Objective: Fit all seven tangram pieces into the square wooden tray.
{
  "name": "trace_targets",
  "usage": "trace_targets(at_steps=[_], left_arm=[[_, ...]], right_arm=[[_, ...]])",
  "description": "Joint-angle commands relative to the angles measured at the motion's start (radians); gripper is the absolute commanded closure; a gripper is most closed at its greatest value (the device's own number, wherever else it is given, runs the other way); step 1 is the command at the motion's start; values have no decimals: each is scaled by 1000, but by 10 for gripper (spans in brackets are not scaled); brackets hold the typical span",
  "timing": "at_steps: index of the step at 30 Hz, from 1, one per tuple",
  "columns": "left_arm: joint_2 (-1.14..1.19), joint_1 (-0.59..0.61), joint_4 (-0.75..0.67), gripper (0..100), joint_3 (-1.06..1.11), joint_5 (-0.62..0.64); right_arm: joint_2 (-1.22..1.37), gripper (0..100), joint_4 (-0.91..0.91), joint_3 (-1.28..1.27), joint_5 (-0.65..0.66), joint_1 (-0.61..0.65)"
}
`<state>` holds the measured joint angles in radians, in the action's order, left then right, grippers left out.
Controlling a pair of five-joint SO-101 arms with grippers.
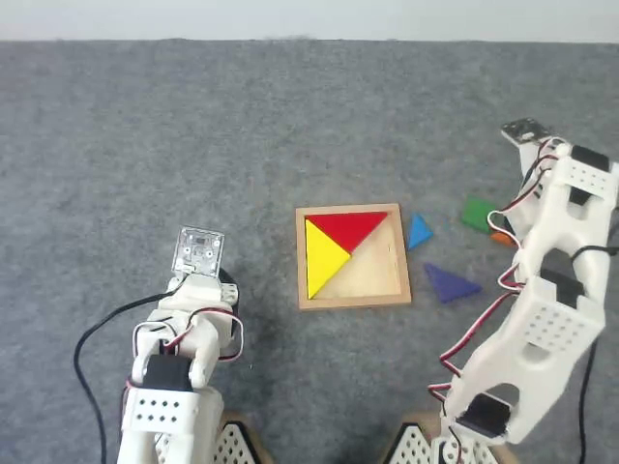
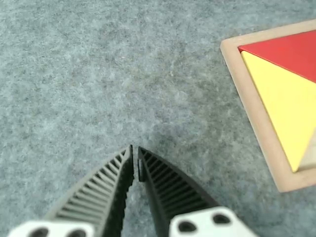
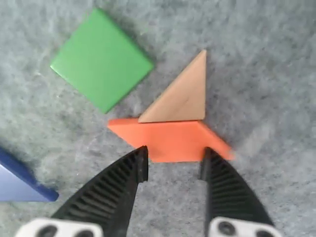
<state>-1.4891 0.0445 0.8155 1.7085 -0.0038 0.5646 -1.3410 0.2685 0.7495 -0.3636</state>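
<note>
The right arm's jaws are held moderately apart, their tips set at either side of the near edge of the orange parallelogram [image 3: 170,136]; whether it is touched cannot be told. A tan triangle [image 3: 180,101] is laid against its far edge, with a green square [image 3: 101,59] just beside. A blue piece [image 3: 15,180] is cut off at the frame edge. In the high view the parallelogram is largely hidden behind the right arm [image 1: 551,290]. The left arm's jaws are closed tip to tip on nothing, over the grey desk [image 2: 98,74], near the square wooden tray [image 1: 353,302]. In the tray a red triangle [image 1: 346,228] and a yellow triangle [image 1: 322,256] are seated edge to edge. A light blue triangle [image 1: 418,232] and a purple triangle [image 1: 450,283] are left just beside it.
</note>
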Motion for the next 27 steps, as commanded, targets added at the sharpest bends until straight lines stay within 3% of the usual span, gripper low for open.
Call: trace_targets(at_steps=[1, 4, 9, 16, 27], left_arm=[[-12, 3, 0, 986, -19, 5], [-12, 3, 0, 986, -19, 5], [-12, 3, 0, 986, -19, 5], [-12, 3, 0, 986, -19, 5], [-12, 3, 0, 986, -19, 5]], right_arm=[[-18, 692, -7, 71, 31, -7], [-18, 634, -25, 92, 94, -5], [7, 649, -50, 83, 175, 31], [90, 655, -50, 78, 178, 39], [131, 745, -50, 80, 172, 39]])
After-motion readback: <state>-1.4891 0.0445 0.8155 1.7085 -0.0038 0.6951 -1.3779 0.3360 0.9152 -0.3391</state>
